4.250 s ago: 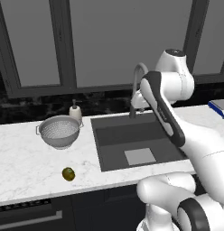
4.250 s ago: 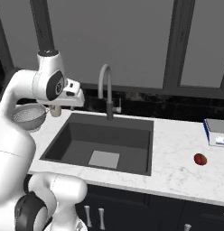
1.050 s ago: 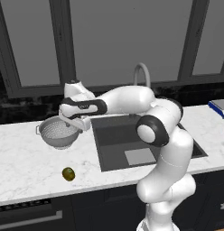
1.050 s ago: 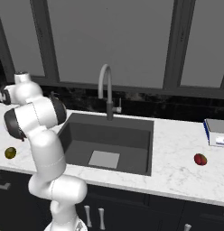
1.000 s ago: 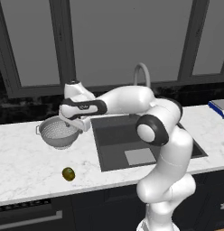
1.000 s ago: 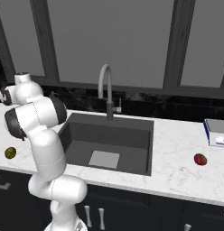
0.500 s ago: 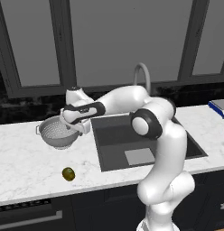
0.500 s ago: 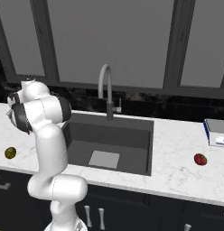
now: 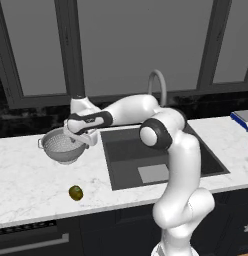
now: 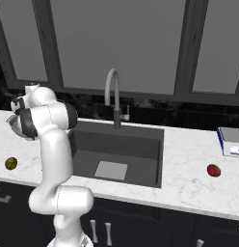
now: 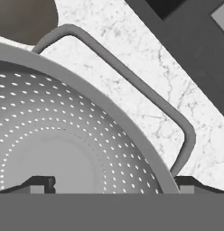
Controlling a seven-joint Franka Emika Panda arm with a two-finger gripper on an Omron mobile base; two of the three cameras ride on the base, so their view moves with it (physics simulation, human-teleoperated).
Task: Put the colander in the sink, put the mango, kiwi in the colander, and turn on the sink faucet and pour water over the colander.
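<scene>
Colander (image 11: pixel 64 135) rim between spread fingers (image 11: pixel 41 184)

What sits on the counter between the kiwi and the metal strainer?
Nothing: in the left base view only bare white marble separates the kiwi from the strainer.

white marble counter (image 9: pixel 26 180), dark windows (image 10: pixel 116 43), blue-edged box (image 10: pixel 231 141)

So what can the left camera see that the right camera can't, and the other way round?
The left base view shows the colander on the counter, with the gripper at its rim by the sink. The right base view shows the red mango lying right of the basin. Both show the kiwi, the dry sink, the sink faucet and the robot's arm.
</scene>
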